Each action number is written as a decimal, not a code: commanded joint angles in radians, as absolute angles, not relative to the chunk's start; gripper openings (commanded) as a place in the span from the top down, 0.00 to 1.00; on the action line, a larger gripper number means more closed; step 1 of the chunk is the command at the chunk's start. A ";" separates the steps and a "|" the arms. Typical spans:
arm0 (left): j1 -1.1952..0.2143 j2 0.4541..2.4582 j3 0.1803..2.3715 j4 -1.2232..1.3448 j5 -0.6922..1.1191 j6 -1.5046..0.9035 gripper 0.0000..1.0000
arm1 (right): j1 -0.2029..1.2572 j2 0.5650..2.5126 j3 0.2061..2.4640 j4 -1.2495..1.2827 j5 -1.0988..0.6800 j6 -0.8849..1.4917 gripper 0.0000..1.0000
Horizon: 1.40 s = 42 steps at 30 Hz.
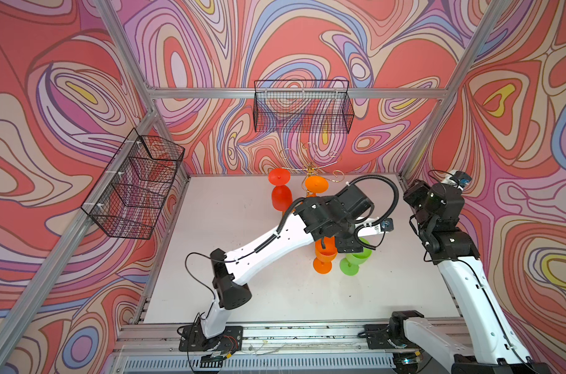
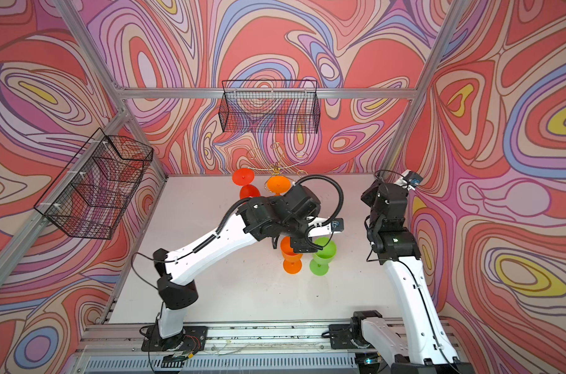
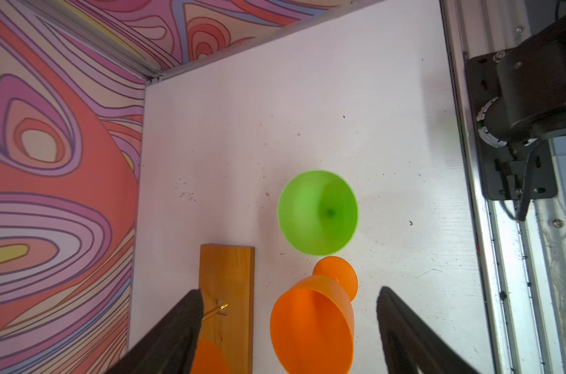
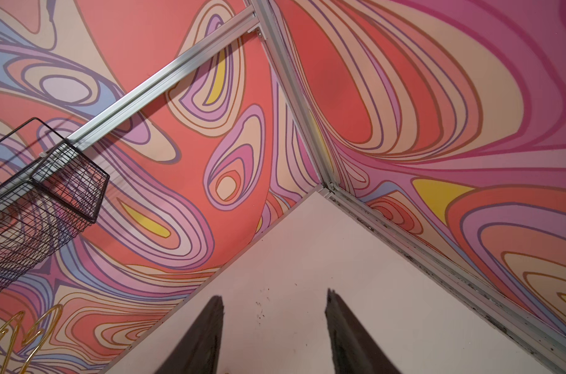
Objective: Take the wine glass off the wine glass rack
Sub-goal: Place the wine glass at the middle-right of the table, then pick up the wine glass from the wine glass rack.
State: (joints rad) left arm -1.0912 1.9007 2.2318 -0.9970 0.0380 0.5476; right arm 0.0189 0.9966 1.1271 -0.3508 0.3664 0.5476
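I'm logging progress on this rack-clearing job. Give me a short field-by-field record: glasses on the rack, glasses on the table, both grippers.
on rack: red glass and hanging orange glass, both upside down on the wine glass rack
on table: standing orange glass and green glass, upright, side by side
left gripper: open, fingers well above the standing glasses, not touching them
right gripper: open, empty, facing the far corner

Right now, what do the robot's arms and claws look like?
The left arm and right arm have smooth white shells and chunky black joints. A ribbed black hose loops by the left arm's wrist; thin black cables run along both. The left gripper and right gripper each have two dark, tapered fingers.
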 commanded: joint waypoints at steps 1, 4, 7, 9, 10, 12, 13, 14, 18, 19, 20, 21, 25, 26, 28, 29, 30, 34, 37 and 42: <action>-1.027 1.703 2.102 -0.768 0.082 0.455 0.20 | 0.015 0.987 1.149 -0.334 0.286 0.550 0.46; -0.968 1.507 1.888 -0.547 0.081 0.379 0.21 | 0.015 0.998 1.155 -0.321 0.194 0.556 0.47; -0.934 1.336 1.695 -0.385 0.003 0.339 0.21 | 0.015 1.024 1.171 -0.311 0.046 0.594 0.47; -0.927 1.255 1.613 -0.332 -0.082 0.320 0.23 | 0.015 1.053 1.188 -0.302 -0.062 0.627 0.46; -0.924 1.207 1.562 -0.301 -0.119 0.313 0.24 | 0.015 1.070 1.195 -0.292 -0.123 0.649 0.46; -0.914 1.129 1.470 -0.240 -0.173 0.283 0.25 | 0.015 1.099 1.203 -0.259 -0.238 0.692 0.46; -0.900 1.095 1.434 -0.228 -0.184 0.260 0.25 | 0.015 1.113 1.206 -0.237 -0.285 0.718 0.46; -0.890 1.069 1.400 -0.217 -0.196 0.242 0.26 | 0.015 1.119 1.206 -0.217 -0.317 0.735 0.46; -0.847 0.979 1.264 -0.164 -0.291 0.180 0.27 | 0.020 1.159 1.206 -0.123 -0.451 0.823 0.47; -0.831 0.963 1.238 -0.160 -0.303 0.160 0.27 | 0.027 1.172 1.207 -0.099 -0.481 0.845 0.48; -0.816 0.948 1.217 -0.157 -0.310 0.146 0.27 | 0.038 1.183 1.206 -0.078 -0.499 0.860 0.48; -0.800 0.931 1.192 -0.147 -0.321 0.130 0.26 | 0.056 1.196 1.208 -0.061 -0.514 0.873 0.48; -0.742 0.891 1.141 -0.131 -0.337 0.086 0.26 | 0.144 1.247 1.237 -0.054 -0.526 0.876 0.50; -0.735 0.886 1.134 -0.125 -0.339 0.083 0.26 | 0.160 1.256 1.243 -0.056 -0.529 0.875 0.50; -0.723 0.878 1.124 -0.114 -0.351 0.087 0.26 | 0.195 1.270 1.260 -0.072 -0.518 0.872 0.50; -0.721 0.877 1.123 -0.112 -0.355 0.089 0.26 | 0.208 1.271 1.263 -0.076 -0.512 0.869 0.50; -0.718 0.877 1.123 -0.111 -0.357 0.092 0.25 | 0.219 1.272 1.270 -0.091 -0.503 0.865 0.50; -0.714 0.876 1.120 -0.092 -0.362 0.104 0.25 | 0.240 1.264 1.287 -0.138 -0.482 0.852 0.50; -0.712 0.875 1.119 -0.082 -0.359 0.110 0.25 | 0.242 1.250 1.294 -0.168 -0.465 0.844 0.50; -0.709 0.885 1.124 -0.080 -0.352 0.113 0.25 | 0.260 1.257 1.299 -0.175 -0.502 0.863 0.50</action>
